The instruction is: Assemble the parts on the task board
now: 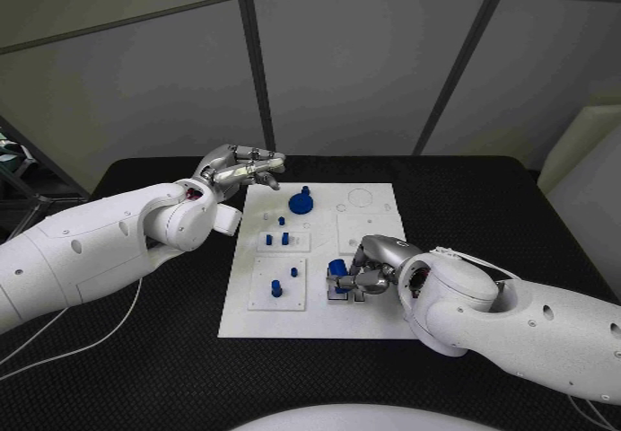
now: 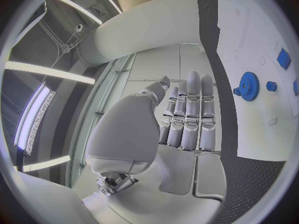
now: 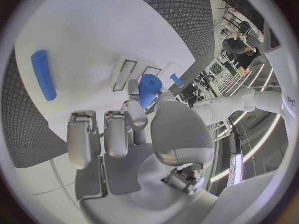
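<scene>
White task board (image 1: pixel 369 319) sits mid desk (image 1: pixel 518 206), long side running away from the robot. On it: a blue gear (image 1: pixel 301 201) near the far left corner, small blue pegs (image 1: pixel 275 239) standing in a raised oblong plate in the left middle, another blue peg (image 1: pixel 275 287) upright in the near-left plate with a smaller one (image 1: pixel 293 271) just beyond it. In the left wrist view the gear (image 2: pixel 249 86) lies flat on the board with a small blue peg (image 2: pixel 271 86) beside it and a blue block (image 2: pixel 283 58) farther off.

Right hand (image 1: pixel 362 269) is low over the near right part of the board, fingers pinched on a blue cylinder (image 1: pixel 337 268); right wrist view shows the cylinder (image 3: pixel 148 88) between thumb and fingers, other fingers curled. A loose blue rod (image 3: pixel 44 74) lies on the board well apart from that hand.

Left hand (image 1: pixel 243 168) hovers off the board's far left corner, holding nothing, fingers (image 2: pixel 190 114) straight and side by side, not curled.

What sits under the right hand is hidden by the fingers. Slots near the cylinder are too small to read.
</scene>
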